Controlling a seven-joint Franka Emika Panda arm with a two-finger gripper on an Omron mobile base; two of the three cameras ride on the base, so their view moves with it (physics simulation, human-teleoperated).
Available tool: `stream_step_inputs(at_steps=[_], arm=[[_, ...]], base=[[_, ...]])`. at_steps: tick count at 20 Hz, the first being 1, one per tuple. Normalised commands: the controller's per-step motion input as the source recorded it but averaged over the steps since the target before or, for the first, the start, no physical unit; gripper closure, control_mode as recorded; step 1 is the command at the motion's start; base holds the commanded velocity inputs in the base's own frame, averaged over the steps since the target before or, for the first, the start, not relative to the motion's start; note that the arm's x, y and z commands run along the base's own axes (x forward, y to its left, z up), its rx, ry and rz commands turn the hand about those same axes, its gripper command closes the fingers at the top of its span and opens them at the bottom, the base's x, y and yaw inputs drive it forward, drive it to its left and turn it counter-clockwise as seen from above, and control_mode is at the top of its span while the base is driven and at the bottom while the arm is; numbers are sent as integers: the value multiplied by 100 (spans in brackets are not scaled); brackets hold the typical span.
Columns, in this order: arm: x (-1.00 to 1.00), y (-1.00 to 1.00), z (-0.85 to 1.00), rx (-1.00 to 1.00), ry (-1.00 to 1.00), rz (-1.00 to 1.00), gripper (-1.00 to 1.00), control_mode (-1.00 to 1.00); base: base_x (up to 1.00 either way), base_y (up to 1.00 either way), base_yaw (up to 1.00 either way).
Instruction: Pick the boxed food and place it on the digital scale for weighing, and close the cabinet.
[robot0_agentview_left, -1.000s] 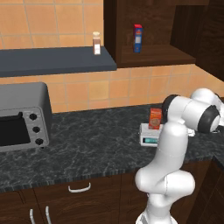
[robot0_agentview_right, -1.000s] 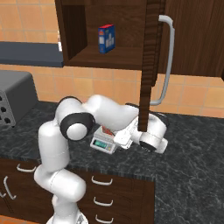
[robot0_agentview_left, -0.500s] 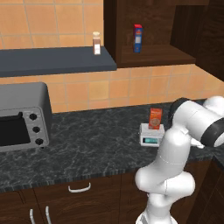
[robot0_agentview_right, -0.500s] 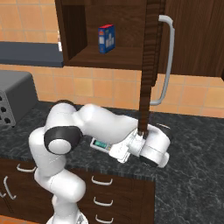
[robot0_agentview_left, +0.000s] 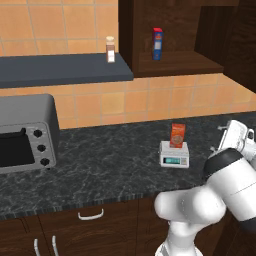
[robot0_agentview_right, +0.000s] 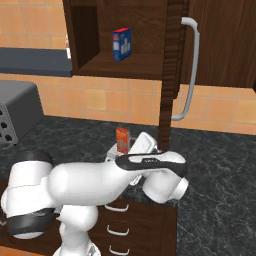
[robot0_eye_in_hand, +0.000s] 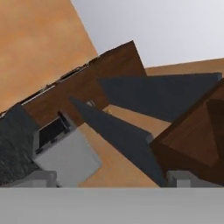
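boxed food (robot0_agentview_left: 177, 135) on the digital scale (robot0_agentview_left: 173, 154) on the counter (robot0_agentview_left: 105, 160), toaster oven (robot0_agentview_left: 26, 133) at left

Upper frame: tall dark brown wooden cabinet (robot0_agentview_right: 172, 75), matt grain, with smooth silver metal bar handle (robot0_agentview_right: 189, 70) — below, speckled black stone-look counter (robot0_agentview_left: 100, 165), faintly glossy — small orange-red cardboard box (robot0_agentview_left: 177, 135) on white-grey plastic scale (robot0_agentview_left: 174, 155)
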Motion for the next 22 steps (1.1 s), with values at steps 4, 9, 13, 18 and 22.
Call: stream_step_inputs(at_steps=[4, 9, 13, 18, 22], arm=[[-15, 0, 71, -9, -1, -44, -100, -100], [-62, 0, 6, -4, 0, -55, -100, -100], [-18, -9, 9, 0, -4, -38, -100, -100], [-7, -61, 29, 0, 0, -23, -100, -100], [-24, -97, 25, 0, -2, -7, -100, -100]], base=[[0, 0, 0], [0, 0, 0], [0, 0, 0], [0, 0, 0], [0, 0, 0]])
